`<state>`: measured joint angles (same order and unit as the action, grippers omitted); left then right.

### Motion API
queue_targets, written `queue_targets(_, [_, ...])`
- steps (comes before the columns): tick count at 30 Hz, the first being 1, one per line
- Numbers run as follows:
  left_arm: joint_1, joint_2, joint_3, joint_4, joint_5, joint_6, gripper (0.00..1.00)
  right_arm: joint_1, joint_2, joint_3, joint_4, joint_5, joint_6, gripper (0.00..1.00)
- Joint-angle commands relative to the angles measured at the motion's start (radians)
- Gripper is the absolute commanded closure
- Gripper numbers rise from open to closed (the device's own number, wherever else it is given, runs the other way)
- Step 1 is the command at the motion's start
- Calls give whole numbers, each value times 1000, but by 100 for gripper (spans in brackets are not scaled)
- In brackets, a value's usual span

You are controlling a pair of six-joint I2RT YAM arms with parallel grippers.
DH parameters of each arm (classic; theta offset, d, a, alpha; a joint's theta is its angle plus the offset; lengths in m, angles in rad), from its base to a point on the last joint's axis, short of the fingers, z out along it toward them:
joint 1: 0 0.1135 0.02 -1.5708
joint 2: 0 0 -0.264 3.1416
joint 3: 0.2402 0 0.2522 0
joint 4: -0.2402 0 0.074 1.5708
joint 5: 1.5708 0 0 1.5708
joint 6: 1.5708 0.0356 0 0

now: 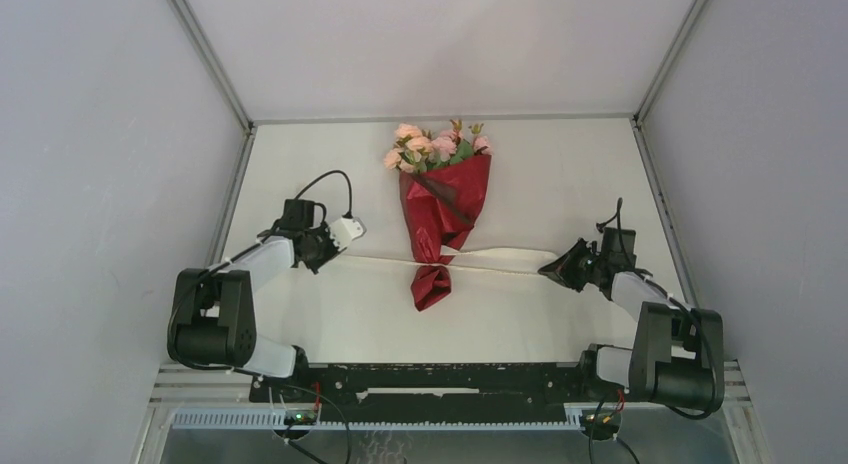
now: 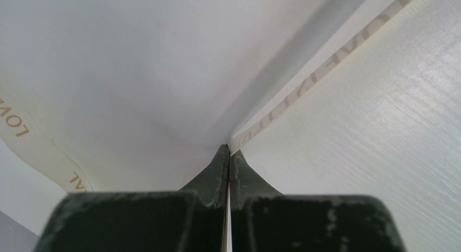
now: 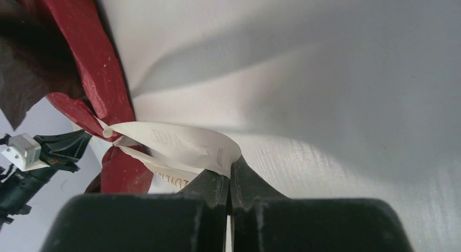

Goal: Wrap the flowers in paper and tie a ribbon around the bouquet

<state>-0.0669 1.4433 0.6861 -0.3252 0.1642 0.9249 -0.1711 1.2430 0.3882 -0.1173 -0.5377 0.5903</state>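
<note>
The bouquet [image 1: 443, 209] lies on the table, pink flowers [image 1: 432, 146] at the far end, wrapped in deep red paper [image 1: 447, 199] that narrows to a pinched neck. A cream ribbon [image 1: 505, 257] runs around that neck and stretches out to both sides. My left gripper [image 1: 322, 256] is shut on the ribbon's left end; in the left wrist view the ribbon [image 2: 321, 73] leaves the closed tips [image 2: 229, 150] taut. My right gripper [image 1: 548, 271] is shut on the right end, where the ribbon [image 3: 179, 146] folds into the tips [image 3: 230, 166] beside the red paper [image 3: 92, 67].
White walls and metal frame rails [image 1: 238, 174] enclose the table on the left, right and back. A black rail [image 1: 440, 379] with the arm bases runs along the near edge. The left arm [image 3: 32, 159] shows in the right wrist view.
</note>
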Motion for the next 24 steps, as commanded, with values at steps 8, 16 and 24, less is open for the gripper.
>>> queue_targets(8, [-21, -130, 139, -362, 85, -54, 100, 200, 71, 127, -19, 185, -45, 100])
queue_targets(16, [-284, -203, 383, -653, 435, -182, 100, 386, 24, 163, -69, 260, 55, 66])
queue_targets(24, [-360, -148, 507, -722, 529, -225, 100, 491, -121, 305, -383, 608, -15, 41])
